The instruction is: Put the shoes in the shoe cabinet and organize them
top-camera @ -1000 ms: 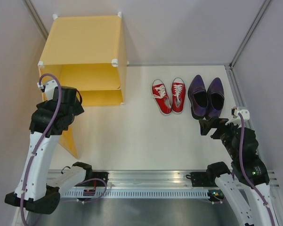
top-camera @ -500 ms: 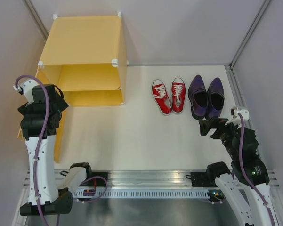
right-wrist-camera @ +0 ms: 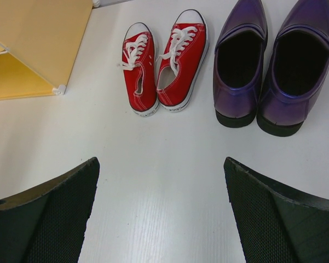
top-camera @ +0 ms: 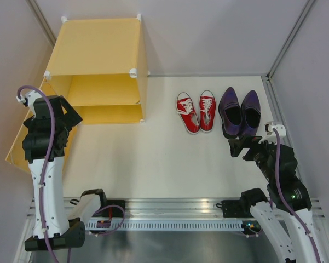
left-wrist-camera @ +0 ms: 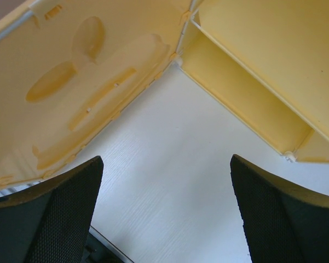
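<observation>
- Shoe cabinet (top-camera: 98, 57) stands upper left in the overhead view: smooth yellow-orange plastic with white corner connectors (top-camera: 133, 72). One inner shelf (top-camera: 107, 103) divides the open front.
- Door (left-wrist-camera: 71, 87) is swung wide along the left edge, its apple embossing showing.
- Red canvas sneakers (top-camera: 197, 112) and glossy purple slip-ons (top-camera: 240, 113) sit paired, upper right, near the table (top-camera: 153, 159) edge.
- White table stretches between cabinet and shoes.
- Left gripper (left-wrist-camera: 164, 181) is spread wide, holding nothing, beside the door.
- Right gripper (right-wrist-camera: 161, 181) is spread wide, holding nothing, near the shoe heels.

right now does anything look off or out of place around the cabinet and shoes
Nothing stands out. The red sneakers and the purple slip-on shoes sit upright in neat pairs on the table, right of the shoe cabinet. Its door stands wide open on the left.
</observation>
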`<state>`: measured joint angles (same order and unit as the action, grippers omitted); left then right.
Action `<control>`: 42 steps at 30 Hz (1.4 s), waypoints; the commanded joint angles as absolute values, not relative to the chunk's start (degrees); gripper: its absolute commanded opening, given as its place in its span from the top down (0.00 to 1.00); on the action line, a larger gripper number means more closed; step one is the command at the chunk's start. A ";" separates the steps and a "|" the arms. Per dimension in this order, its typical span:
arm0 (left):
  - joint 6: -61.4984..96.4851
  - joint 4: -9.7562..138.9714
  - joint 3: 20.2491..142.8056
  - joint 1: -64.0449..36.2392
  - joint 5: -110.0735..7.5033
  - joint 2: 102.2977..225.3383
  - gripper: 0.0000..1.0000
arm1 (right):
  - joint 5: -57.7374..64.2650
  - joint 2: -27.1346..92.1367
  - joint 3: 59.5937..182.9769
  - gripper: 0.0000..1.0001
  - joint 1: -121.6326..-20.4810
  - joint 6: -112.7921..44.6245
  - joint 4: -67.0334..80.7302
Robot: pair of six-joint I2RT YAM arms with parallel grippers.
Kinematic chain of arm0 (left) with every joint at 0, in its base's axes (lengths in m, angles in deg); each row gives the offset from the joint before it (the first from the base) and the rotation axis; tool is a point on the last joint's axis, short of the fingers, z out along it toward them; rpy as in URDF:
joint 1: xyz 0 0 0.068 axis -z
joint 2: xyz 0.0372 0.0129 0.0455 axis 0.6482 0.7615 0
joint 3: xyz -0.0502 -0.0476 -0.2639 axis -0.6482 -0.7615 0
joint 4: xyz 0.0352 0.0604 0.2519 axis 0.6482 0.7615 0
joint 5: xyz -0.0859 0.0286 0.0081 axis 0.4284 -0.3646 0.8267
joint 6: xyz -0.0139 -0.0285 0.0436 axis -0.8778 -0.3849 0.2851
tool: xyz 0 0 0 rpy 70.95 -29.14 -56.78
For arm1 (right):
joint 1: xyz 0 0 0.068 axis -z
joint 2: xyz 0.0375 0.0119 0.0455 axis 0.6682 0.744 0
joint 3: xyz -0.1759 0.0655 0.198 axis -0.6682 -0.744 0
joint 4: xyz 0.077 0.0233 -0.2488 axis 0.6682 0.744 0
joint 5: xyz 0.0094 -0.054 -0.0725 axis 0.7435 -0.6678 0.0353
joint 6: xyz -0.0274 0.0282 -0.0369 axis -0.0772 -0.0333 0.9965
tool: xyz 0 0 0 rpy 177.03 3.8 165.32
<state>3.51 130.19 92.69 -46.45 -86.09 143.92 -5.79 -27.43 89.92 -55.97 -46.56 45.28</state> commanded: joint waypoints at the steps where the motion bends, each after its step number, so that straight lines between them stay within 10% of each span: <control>1: 5.60 127.80 93.65 -46.73 -80.12 143.87 0.00 | -3.07 -25.82 90.12 0.02 -56.26 -45.90 43.34; 14: 8.33 119.63 84.96 -46.73 -65.35 138.87 0.00 | -1.03 -9.57 95.30 0.02 -56.34 -48.00 45.45; 42: 9.30 105.12 66.41 -46.47 -77.21 127.09 0.00 | -8.86 25.32 106.12 0.17 -56.26 -52.23 29.19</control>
